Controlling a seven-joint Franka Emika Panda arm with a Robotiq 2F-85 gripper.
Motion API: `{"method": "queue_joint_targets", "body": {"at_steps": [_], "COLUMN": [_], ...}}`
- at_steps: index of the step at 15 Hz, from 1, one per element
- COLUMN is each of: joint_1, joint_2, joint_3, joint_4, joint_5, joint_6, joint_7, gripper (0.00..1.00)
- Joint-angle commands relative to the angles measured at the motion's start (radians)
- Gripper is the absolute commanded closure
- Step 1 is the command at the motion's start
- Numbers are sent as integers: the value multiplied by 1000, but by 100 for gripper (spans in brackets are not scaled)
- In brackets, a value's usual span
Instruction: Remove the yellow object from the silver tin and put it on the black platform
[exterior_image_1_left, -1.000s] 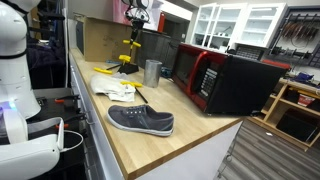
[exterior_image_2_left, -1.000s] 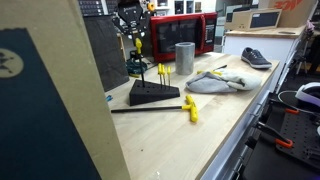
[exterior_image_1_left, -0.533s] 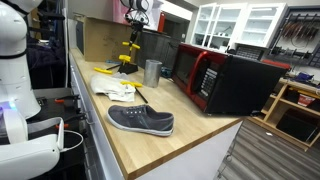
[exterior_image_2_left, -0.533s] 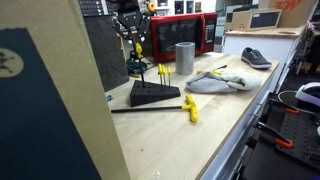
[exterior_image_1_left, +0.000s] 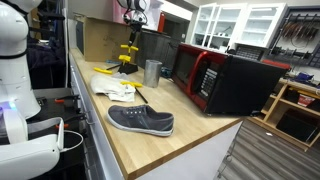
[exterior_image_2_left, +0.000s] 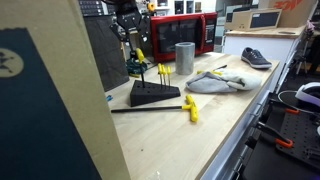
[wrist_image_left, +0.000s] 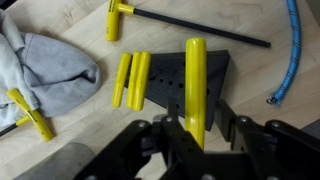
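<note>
The robot's black gripper (wrist_image_left: 193, 138) is opening around the slim bright-yellow angular piece (wrist_image_left: 195, 80), with it between its two fingers. The piece stands in the low flat black platform (wrist_image_left: 222, 78). More short yellow pieces (wrist_image_left: 130, 80) stand on the left part of the platform. In an exterior view, the small shiny silver metal tin (exterior_image_2_left: 185, 58) stands on the wooden table, right of the platform and farther back. A soft grey cloth (exterior_image_2_left: 215, 82) lies near the tin.
</note>
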Motion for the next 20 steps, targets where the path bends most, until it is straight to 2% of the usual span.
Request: {"method": "queue_joint_targets", "body": {"at_steps": [1, 4, 5, 10, 13, 20], "joint_1": [7, 2, 0, -16, -14, -30], "joint_2": [-34, -47, -53, -116, -188, -413], "joint_3": [-3, -1, 0, 2, -6, 17], "joint_4": [-40, -55, -59, -112, -186, -484], "joint_5": [-28, -41, -42, -51, -116, -326], "joint_6": [16, 29, 33, 61, 105, 309], "joint_7": [-18, -41, -55, -175, -266, -481], "gripper": [23, 2, 0, 0, 0, 0]}}
